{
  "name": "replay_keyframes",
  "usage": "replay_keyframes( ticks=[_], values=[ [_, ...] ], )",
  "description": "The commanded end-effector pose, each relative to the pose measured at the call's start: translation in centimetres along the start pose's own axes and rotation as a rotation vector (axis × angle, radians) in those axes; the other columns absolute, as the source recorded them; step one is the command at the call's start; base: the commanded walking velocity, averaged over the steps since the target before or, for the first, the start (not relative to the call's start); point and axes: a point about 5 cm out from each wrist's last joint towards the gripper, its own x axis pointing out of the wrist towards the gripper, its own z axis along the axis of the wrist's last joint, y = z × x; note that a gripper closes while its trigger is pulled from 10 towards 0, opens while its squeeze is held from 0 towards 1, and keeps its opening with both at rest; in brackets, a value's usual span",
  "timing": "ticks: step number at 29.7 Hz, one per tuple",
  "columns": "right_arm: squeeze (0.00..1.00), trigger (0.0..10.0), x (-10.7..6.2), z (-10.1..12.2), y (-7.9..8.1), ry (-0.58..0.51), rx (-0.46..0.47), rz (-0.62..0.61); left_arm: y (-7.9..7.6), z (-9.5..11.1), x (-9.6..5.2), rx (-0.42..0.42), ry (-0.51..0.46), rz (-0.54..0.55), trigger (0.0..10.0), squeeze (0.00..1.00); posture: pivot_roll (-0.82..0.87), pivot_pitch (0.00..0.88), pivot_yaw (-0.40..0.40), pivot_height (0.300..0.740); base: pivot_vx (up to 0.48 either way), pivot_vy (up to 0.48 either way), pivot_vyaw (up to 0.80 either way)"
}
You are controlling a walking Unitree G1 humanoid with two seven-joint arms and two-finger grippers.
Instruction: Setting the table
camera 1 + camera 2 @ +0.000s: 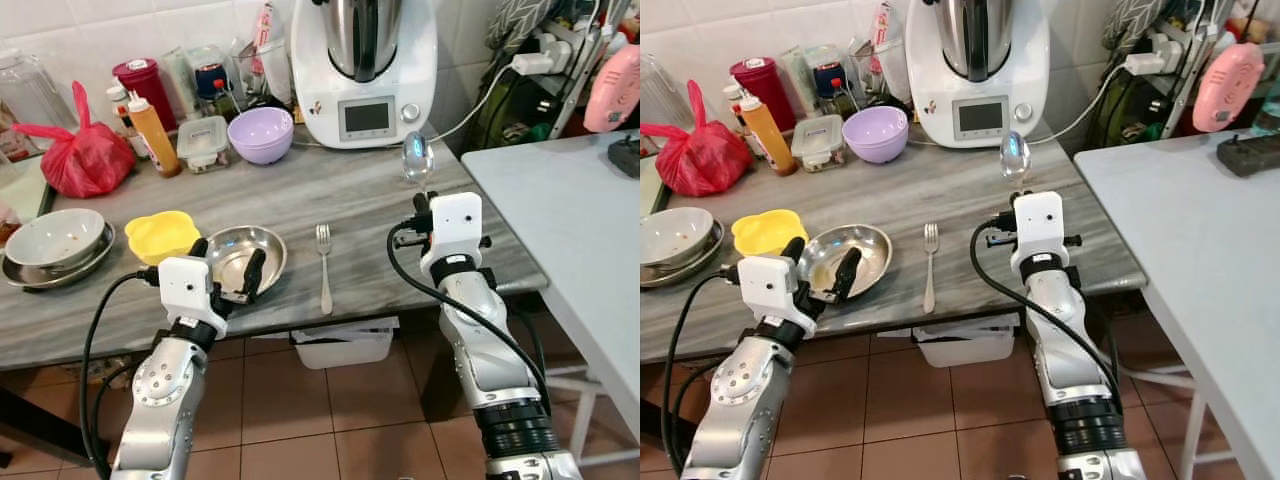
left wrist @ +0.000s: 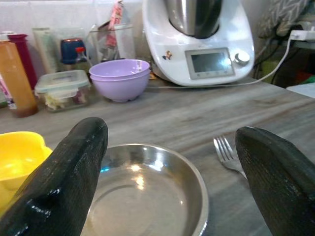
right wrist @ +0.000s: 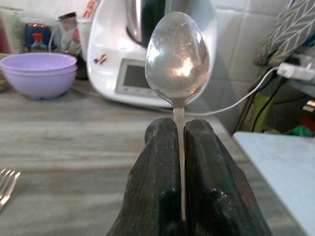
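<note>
A shallow steel bowl (image 1: 262,245) sits near the front edge of the grey counter (image 1: 350,190). My left gripper (image 1: 227,258) is open, hovering above the bowl. A fork (image 1: 324,265) lies on the counter just right of the bowl, tines pointing away from me. My right gripper (image 1: 422,203) hovers over the counter's right end, shut on the handle of a metal spoon (image 3: 178,56), which is held about level with its bowl pointing away from me.
A yellow bowl (image 1: 162,235) and stacked used bowls (image 1: 55,245) lie left of the steel bowl. Behind are a red bag (image 1: 82,155), bottles, a food box (image 1: 203,142), purple bowls (image 1: 260,133) and a white kitchen machine (image 1: 365,70). A pale table (image 1: 570,220) stands at right.
</note>
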Motion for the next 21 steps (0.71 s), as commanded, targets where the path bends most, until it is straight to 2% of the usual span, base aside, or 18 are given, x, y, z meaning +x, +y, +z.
replay_keyframes(
  ticks=[1, 14, 21],
  values=[
    [0.00, 10.0, 0.0, 0.4, 1.1, -0.016, 0.022, 0.030, 1.0, 0.2, -0.6, 0.031, 0.004, 0.024, 10.0, 0.00, -0.10, 0.037, 0.092, 0.740, 0.000, 0.000, 0.00],
    [0.00, 10.0, -0.8, -0.8, 1.9, 0.046, 0.064, 0.063, 0.3, -0.6, -4.0, 0.042, 0.081, -0.096, 10.0, 0.00, -0.08, 0.062, 0.095, 0.740, 0.000, 0.000, 0.00],
    [0.00, 10.0, -1.2, -2.7, 3.0, 0.190, 0.140, 0.107, -0.3, -0.6, -4.7, 0.028, 0.108, -0.206, 10.0, 0.00, -0.07, 0.078, 0.095, 0.740, 0.000, 0.000, 0.00]
  ],
)
